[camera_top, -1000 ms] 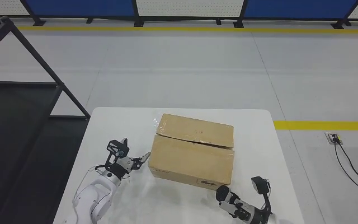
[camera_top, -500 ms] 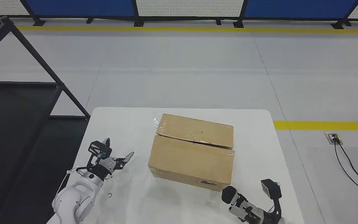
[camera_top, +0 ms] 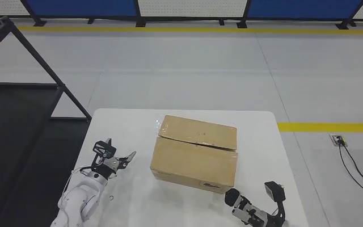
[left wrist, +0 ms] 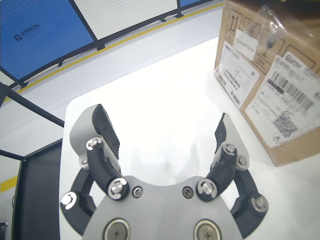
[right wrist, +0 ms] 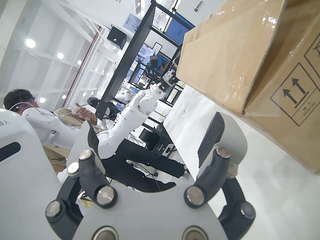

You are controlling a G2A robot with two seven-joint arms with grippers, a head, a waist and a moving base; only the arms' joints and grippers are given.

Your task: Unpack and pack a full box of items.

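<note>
A closed brown cardboard box (camera_top: 195, 150) with labels and clear tape stands in the middle of the white table (camera_top: 125, 122). My left gripper (camera_top: 127, 157) hovers low over the table a short way from the box's left end, open and empty. In the left wrist view its fingers (left wrist: 162, 116) spread wide, with the labelled box end (left wrist: 265, 58) ahead. My right gripper (camera_top: 229, 198) sits near the table's front edge, just off the box's front right corner. It is open (right wrist: 152, 123) and empty, close to the box's corner (right wrist: 237, 51).
A black metal frame (camera_top: 34, 85) stands on the floor beside the table's left side. Bare tabletop lies left of the box and along the front edge. The left arm's gripper (right wrist: 170, 76) shows far off beyond the box in the right wrist view.
My left gripper drew back from the box's left end, then edged slightly toward it again. My right gripper slid right and nearer the table's front edge. The box stayed put.
</note>
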